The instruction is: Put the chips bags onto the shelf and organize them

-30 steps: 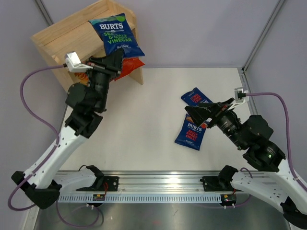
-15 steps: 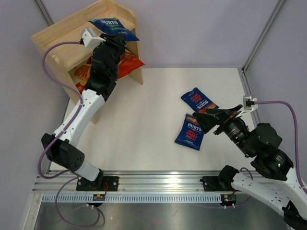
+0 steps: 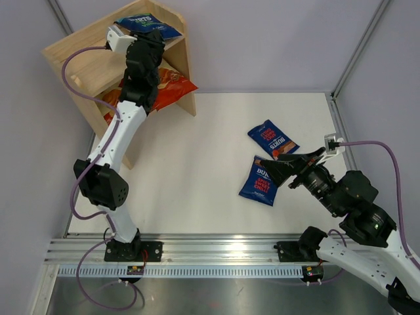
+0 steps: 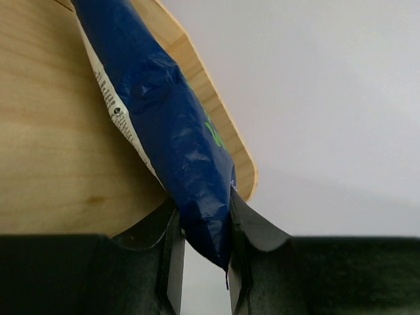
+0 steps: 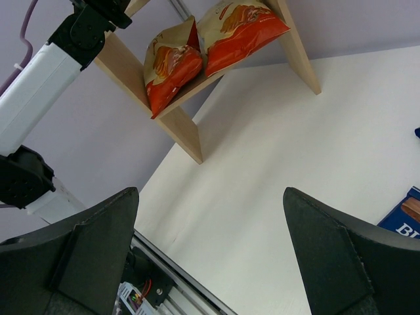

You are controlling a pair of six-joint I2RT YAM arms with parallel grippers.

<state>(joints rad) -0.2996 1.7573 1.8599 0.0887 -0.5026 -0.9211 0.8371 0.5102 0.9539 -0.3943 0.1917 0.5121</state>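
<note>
My left gripper (image 3: pixel 152 41) is shut on a dark blue and green Burts bag (image 3: pixel 149 25) and holds it over the top board of the wooden shelf (image 3: pixel 72 62). In the left wrist view the bag (image 4: pixel 164 125) hangs pinched between my fingers (image 4: pixel 172 256) against the wood. Two cream-and-red Cassava Chips bags (image 3: pixel 167 85) lie on the lower tier, also in the right wrist view (image 5: pixel 203 46). Two blue and red Burts bags (image 3: pixel 273 138) (image 3: pixel 261 181) lie on the table. My right gripper (image 3: pixel 274 167) is open and empty, hovering beside them.
The table has a raised frame at the right edge (image 3: pixel 336 121) and a metal rail (image 3: pixel 210 252) along the near side. Grey walls stand behind and beside the shelf. A purple cable (image 3: pixel 69 65) loops by the left arm.
My left arm has stretched back and down, carrying the blue and green bag from the shelf's front to over its top board. My right gripper has drawn back slightly.
</note>
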